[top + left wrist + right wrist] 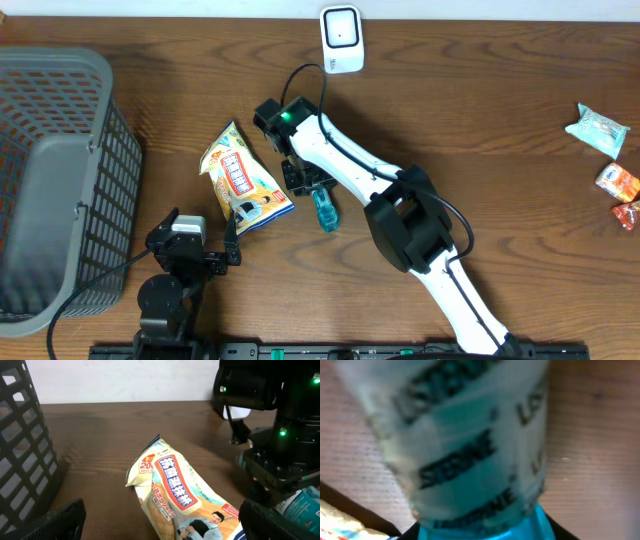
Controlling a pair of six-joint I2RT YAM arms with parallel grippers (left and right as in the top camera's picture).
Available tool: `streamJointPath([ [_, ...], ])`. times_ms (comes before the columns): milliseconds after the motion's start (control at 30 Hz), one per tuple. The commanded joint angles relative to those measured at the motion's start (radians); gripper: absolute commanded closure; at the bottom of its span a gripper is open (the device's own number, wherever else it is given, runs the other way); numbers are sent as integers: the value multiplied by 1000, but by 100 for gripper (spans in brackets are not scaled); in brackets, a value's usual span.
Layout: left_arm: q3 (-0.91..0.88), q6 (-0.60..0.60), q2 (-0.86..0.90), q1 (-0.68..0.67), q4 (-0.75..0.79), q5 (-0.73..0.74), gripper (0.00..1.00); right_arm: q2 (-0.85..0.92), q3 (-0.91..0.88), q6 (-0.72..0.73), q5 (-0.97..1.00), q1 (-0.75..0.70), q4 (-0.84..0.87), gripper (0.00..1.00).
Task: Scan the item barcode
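From above, I see the brown wooden table (pixel 480 100). The small white box scanner (pixel 341 39) stands at the far edge, about halfway along. The little clear bottle with blue liquid (pixel 325 210) lies on the table near the middle. It is just beside the right tool (pixel 308 182), on the side toward the near edge. The yellow and white snack bag (pixel 243 178) lies flat next to that tool, on the side toward the left edge. The big grey plastic basket (pixel 60 170) sits along the left edge. The left tool (pixel 228 248) is close to the near edge, right by the bag's nearest corner. By the right edge lie a pale green packet (pixel 598 130) and two orange packets (pixel 618 182).

In the left wrist view, my left tool is spread wide, with one black finger in each bottom corner. The snack bag lies on the table in front, reaching in between the fingers. The bottle peeks in at the right side.

In the right wrist view, the bottle fills about half the picture and looks blurry. I see dark letters on its label and blue at the bottom. Dark bits show low on both sides. I cannot tell if the right tool is pinching the bottle.
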Motion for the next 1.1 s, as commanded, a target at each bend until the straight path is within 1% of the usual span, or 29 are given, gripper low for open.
streamJointPath([
  [0,-15,-5,-3,3,-26,6,2,27,-14,197,-62,-35,2,69],
  [33,-15,-5,-3,3,-26,6,2,27,-14,277,-78,-51,1,69],
  [67,-15,-5,-3,3,-26,6,2,27,-14,307,-78,-56,1,69],
  [100,-15,-5,-3,3,-26,6,2,27,-14,342,-78,-62,2,67],
  [133,-15,-5,-3,3,-26,6,2,27,-14,375,-79,-67,1,59],
  [233,-15,-5,-3,3,-26,6,2,27,-14,446,-101,-79,-1,18],
  [267,-15,-5,-3,3,-26,6,2,27,-14,470,-114,-82,-4,14],
  [300,-15,-5,-3,3,-26,6,2,26,-14,489,-125,-85,-5,13],
  [400,-15,-5,-3,3,-26,6,2,10,-13,512,-137,-93,-12,1],
  [533,-15,-5,-3,3,-26,6,2,-53,-13,502,-105,-95,-38,1],
  [633,-15,-5,-3,3,-26,6,2,-135,-13,487,-56,-95,-78,1],
  [733,-15,-5,-3,3,-26,6,2,-230,-13,419,-37,-95,-98,1],
  [833,-15,-5,-3,3,-26,6,2,-311,-13,374,-74,-95,-101,1],
  [900,-15,-5,-3,3,-26,6,2,-343,-13,373,-113,-88,-119,1],
  [967,-15,-5,-3,3,-26,6,2,-359,-13,373,-113,-78,-147,1],
  [1067,-15,-5,-3,3,-26,6,2,-360,-13,377,-7,-64,-181,1],
])
